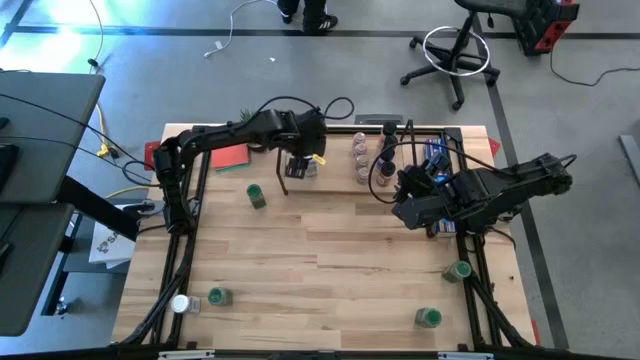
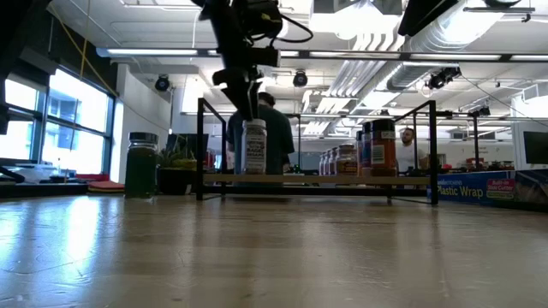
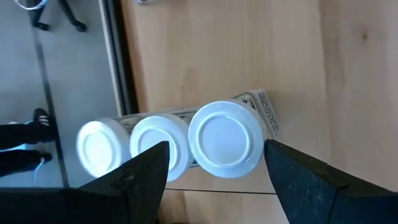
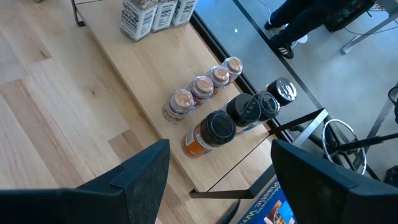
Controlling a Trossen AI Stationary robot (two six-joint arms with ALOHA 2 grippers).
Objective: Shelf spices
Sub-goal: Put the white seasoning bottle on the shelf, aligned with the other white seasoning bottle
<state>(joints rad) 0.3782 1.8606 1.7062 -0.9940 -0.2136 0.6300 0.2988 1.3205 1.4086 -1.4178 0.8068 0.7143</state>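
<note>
The shelf (image 1: 335, 165) stands at the table's far side. On its left part three white-lidded spice jars stand in a row (image 3: 134, 146). My left gripper (image 3: 216, 146) is open just above the nearest one (image 3: 225, 140), pointing steeply down, a finger on either side of the lid without touching. In the low view that jar (image 2: 254, 147) stands upright on the shelf board. Clear-topped jars (image 4: 202, 87) and black-topped jars (image 4: 245, 109) stand on the shelf's right part. My right gripper (image 4: 221, 149) waits open above the table, in front of the shelf's right end.
Green-lidded jars stand loose on the table (image 1: 256, 195), (image 1: 218, 297), (image 1: 458, 270), (image 1: 430, 317), and a white-lidded one (image 1: 180, 303) is at the near left. A long blue box (image 2: 488, 188) lies by the shelf's right end. People stand beyond the table.
</note>
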